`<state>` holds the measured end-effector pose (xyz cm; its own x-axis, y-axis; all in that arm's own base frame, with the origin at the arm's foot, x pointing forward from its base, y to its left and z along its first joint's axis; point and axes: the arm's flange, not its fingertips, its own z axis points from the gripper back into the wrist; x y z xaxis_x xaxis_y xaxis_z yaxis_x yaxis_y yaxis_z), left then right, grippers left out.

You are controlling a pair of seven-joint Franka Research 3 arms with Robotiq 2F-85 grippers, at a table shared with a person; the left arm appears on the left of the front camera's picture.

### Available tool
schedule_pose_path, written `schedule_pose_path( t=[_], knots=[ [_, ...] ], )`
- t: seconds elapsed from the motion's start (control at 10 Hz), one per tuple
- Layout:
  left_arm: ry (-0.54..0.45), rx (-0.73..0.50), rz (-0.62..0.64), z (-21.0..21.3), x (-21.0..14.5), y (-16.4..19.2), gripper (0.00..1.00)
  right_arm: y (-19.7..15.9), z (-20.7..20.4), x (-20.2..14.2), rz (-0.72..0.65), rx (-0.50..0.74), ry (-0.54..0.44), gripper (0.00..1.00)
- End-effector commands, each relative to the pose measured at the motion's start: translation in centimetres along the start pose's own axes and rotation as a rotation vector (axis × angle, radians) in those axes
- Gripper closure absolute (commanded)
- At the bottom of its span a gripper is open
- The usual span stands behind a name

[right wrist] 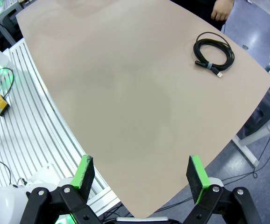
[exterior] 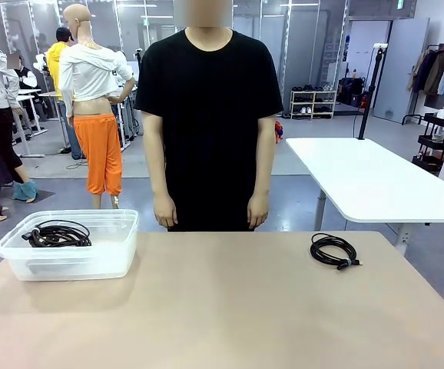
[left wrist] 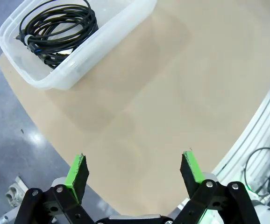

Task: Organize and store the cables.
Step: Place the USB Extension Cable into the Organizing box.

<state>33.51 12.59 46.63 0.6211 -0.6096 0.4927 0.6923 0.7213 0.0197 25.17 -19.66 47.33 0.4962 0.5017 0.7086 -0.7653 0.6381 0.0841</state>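
Lying loose on the bench (exterior: 230, 307), coiled cable (exterior: 334, 250) seemingly nearer right end effector (right wrist: 142, 175); both end effectors wide open, empty.

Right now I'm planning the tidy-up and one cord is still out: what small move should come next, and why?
Probably bring the right gripper, jaws open and empty, toward the loose coiled cable on the table's right side. It is the one cable lying outside the clear bin, which already holds other cables, and it lies on that arm's side.
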Motion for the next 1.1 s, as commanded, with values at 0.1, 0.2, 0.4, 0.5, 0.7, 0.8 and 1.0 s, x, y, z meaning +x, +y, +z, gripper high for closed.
schedule_pose_path(
  t=[0.1, 0.2, 0.4, 0.5, 0.7, 0.8, 1.0],
  knots=[
    [-0.006, 0.016, 0.016, 0.1, 0.4, -0.2, 0.0, 0.0, 0.0, 0.0, 0.0, 0.0, 0.0, 0.0],
    [-0.006, 0.016, 0.016, 0.1, 0.4, -0.2, 0.0, -0.8, -0.1, 2.9, 0.017, -0.024, 0.068, 0.0],
    [-0.006, 0.016, 0.016, 0.1, 0.4, -0.2, 0.0, -5.6, -3.8, 10.1, 0.005, -0.061, 0.157, 0.0],
    [-0.006, 0.016, 0.016, 0.1, 0.4, -0.2, 0.0, -7.4, -5.5, 12.5, 0.018, -0.045, 0.162, 0.0],
    [-0.006, 0.016, 0.016, 0.1, 0.4, -0.2, 0.0, -11.2, -10.0, 16.8, 0.004, -0.06, 0.196, 0.0],
    [-0.006, 0.016, 0.016, 0.1, 0.4, -0.2, 0.0, -12.3, -12.2, 18.4, -0.001, -0.1, 0.23, 0.0],
    [-0.006, 0.016, 0.016, 0.1, 0.4, -0.2, 0.0, -14.1, -16.4, 20.4, -0.019, -0.094, 0.258, 0.0]
  ],
)
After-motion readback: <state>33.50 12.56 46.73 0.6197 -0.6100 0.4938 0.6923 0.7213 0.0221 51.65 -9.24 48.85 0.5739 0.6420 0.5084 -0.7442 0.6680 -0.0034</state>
